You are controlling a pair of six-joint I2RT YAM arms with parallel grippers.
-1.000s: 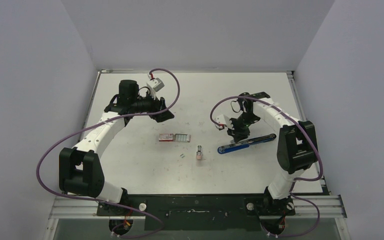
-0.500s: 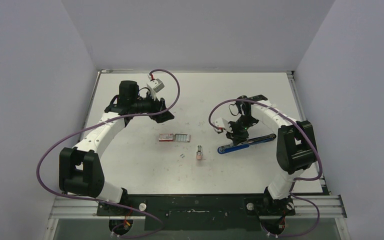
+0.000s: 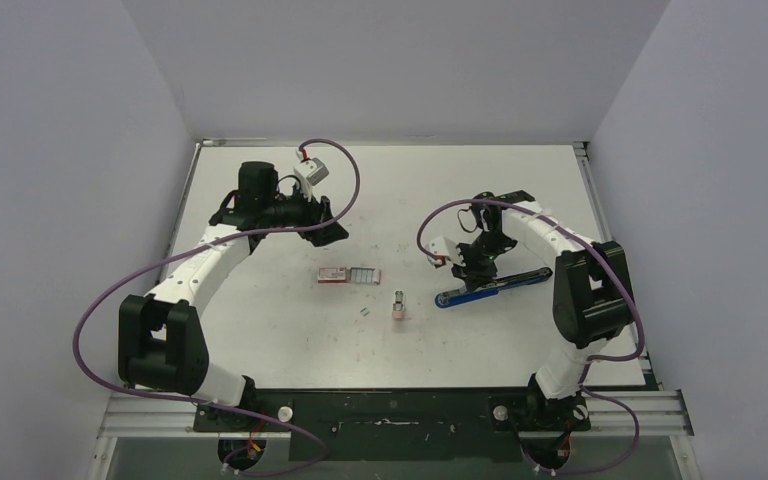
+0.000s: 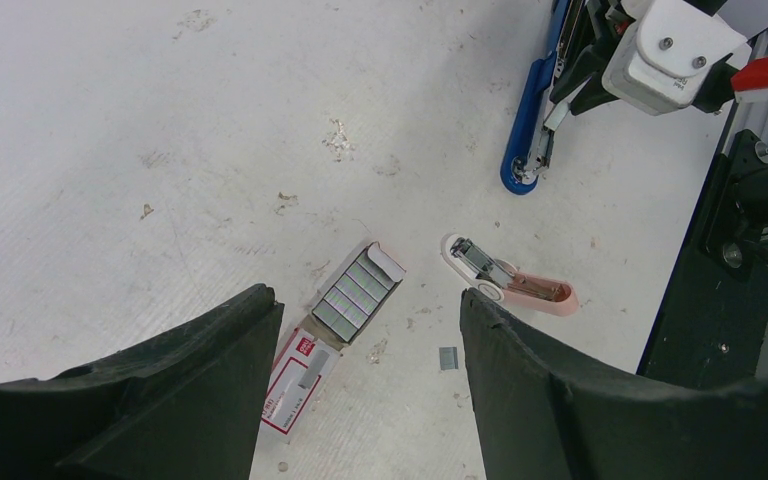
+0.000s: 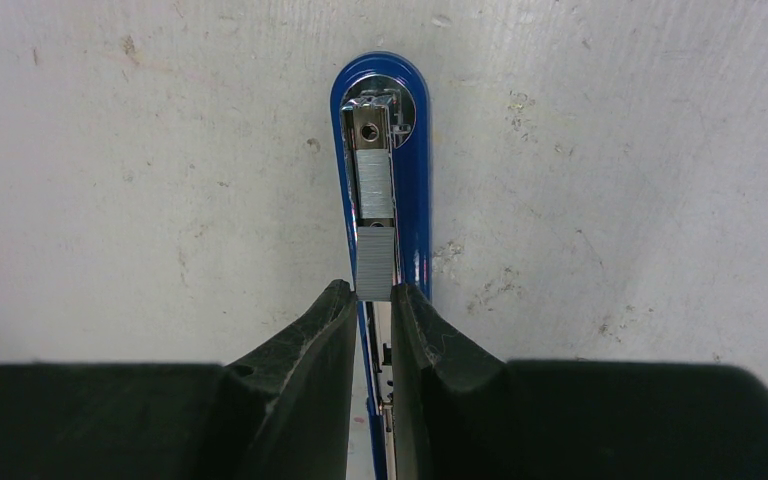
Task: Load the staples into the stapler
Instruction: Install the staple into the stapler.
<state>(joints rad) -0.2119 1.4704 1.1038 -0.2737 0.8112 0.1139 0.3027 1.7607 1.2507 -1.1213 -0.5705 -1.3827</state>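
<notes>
Spanning the scene, a scuffed white table (image 3: pixel 410 190) was recorded beneath both arms. The left gripper (image 4: pixel 368 300) was seen raised above the surface, its jaws set wide apart with nothing held between them. The right gripper (image 5: pixel 373 292) was seen lowered close to the surface, its jaws drawn nearly together and closed on a staple strip (image 5: pixel 374 262), which was pinched at its near end between the black fingers (image 5: pixel 305 350). The stapler (image 5: pixel 418 190) was laid flat directly under the right jaws, opened so that its metal channel was exposed, with its rounded blue end pointed ahead of the fingertips. The held strip was lined up over that channel; whether it was resting in it could not be told. The staples box (image 4: pixel 295 385), red and white, was found below the gap of the left jaws, its tray (image 4: pixel 353 295) slid out and filled with grey strips. A small pink stapler (image 4: pixel 530 290) was placed just beyond one finger of the left gripper, apart from the box. A second strip (image 5: pixel 375 183) was seated in the channel ahead of the held one. A loose staple fragment (image 4: pixel 448 357) was noted beside that same finger's inner edge.
</notes>
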